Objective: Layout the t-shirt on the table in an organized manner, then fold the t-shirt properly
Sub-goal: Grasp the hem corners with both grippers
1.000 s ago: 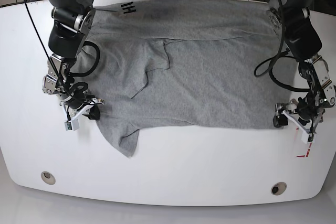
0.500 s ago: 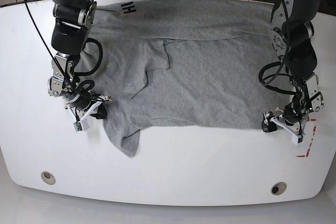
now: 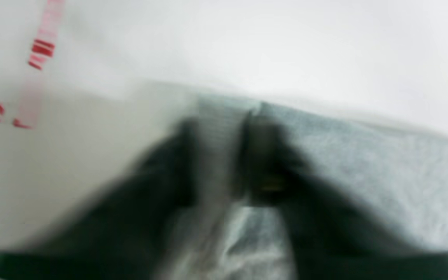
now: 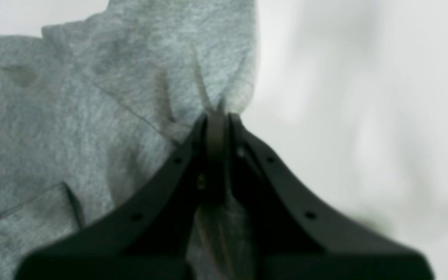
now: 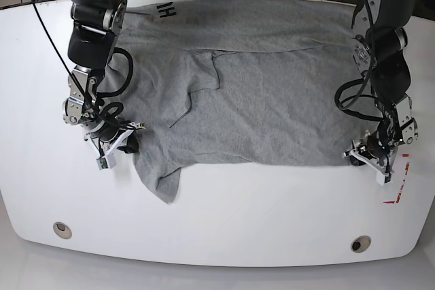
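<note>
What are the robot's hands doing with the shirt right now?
Right fingers shut on the shirt edge. Left fingers closing on the opposite corner. Shirt partly folded on the table. Nothing in the way.

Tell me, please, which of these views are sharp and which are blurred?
Base view: sharp, with soft glare on the table. Left wrist view: heavily blurred, the left gripper a dark smear. Right wrist view: the t-shirt fairly crisp, the right gripper softer.

Bright even light; both wrist views blurred; base view sharp.
</note>
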Action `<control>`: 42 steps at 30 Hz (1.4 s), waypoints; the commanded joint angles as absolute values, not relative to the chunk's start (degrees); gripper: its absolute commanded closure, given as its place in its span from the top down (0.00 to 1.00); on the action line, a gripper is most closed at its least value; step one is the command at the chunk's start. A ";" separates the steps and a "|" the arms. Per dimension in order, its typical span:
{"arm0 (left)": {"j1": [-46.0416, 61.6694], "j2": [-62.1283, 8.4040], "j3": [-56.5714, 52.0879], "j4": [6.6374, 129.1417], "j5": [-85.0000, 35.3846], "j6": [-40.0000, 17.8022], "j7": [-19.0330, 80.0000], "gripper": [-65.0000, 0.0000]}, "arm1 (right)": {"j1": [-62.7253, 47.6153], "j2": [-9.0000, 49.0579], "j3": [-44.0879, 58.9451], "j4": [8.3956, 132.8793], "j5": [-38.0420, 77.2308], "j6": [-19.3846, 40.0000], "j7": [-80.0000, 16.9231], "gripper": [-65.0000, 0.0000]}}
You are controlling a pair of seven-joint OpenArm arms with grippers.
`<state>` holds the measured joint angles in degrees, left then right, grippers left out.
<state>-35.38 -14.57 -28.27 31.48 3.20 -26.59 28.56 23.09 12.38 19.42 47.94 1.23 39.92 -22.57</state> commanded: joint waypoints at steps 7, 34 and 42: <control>-36.97 -14.90 -28.26 35.30 2.68 -26.95 28.70 0.00 | 24.48 13.05 19.30 50.86 0.66 40.00 -22.64 0.02; -26.95 -12.97 -28.53 64.04 0.84 -40.00 41.36 0.00 | 21.23 13.14 19.21 76.97 0.66 40.00 -38.73 0.02; -22.90 -13.41 -28.53 71.60 -3.82 -40.00 44.53 0.00 | 16.57 13.05 19.30 87.69 0.66 40.00 -43.47 0.02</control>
<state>-22.15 -12.25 -28.45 68.58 -2.57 -39.99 44.69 16.29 12.25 19.11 84.29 0.19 40.34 -44.12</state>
